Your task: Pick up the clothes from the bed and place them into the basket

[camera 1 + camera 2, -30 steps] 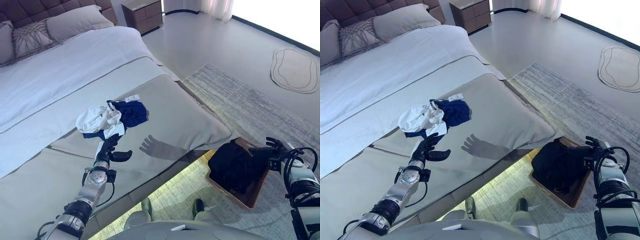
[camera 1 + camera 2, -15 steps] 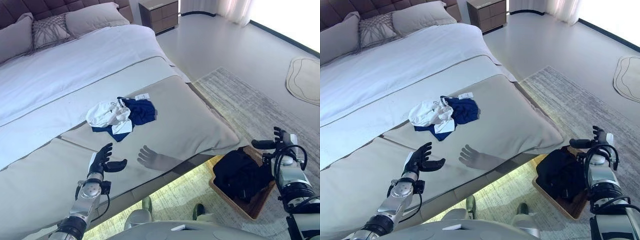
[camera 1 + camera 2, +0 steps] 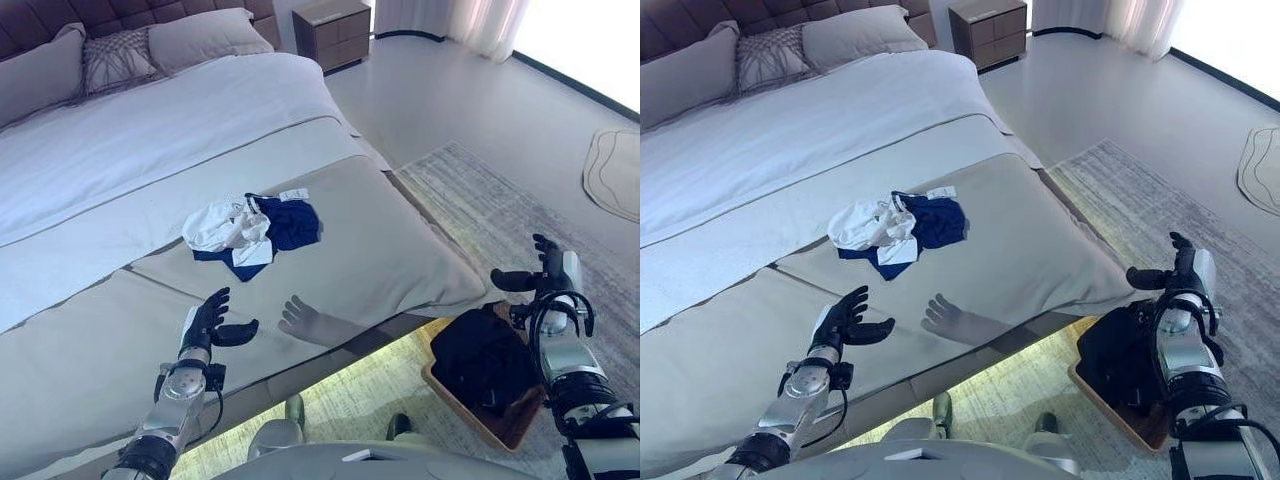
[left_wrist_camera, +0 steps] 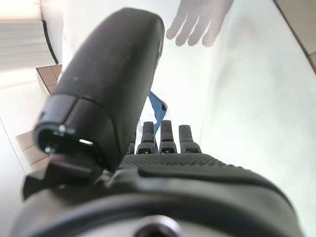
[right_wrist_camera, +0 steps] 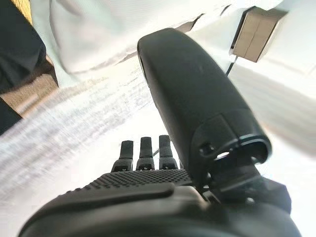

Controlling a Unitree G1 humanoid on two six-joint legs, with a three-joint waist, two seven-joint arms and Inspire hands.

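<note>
A small heap of white and dark blue clothes (image 3: pixel 255 227) lies on the beige cover near the foot of the bed (image 3: pixel 400 250). My left hand (image 3: pixel 208 325) is open and empty, held over the bed's near edge, a short way in front of the heap. A brown basket (image 3: pixel 492 422) stands on the rug beside the bed, with dark clothes (image 3: pixel 480 355) in it. My right hand (image 3: pixel 545 270) is open and empty, raised above the basket's far side. The left wrist view shows straight fingers (image 4: pixel 168 134) and a blue bit of cloth (image 4: pixel 157 106) past them.
Pillows (image 3: pixel 195 35) lie at the head of the bed, with a wooden nightstand (image 3: pixel 333 30) beside it. A grey rug (image 3: pixel 500 220) covers the floor by the bed, and a small oval mat (image 3: pixel 612 170) lies at the far right.
The camera has shifted, so the bed and clothes sit further right. My left hand has drawn back from the heap toward the bed's near edge. My right hand has risen above the basket.
</note>
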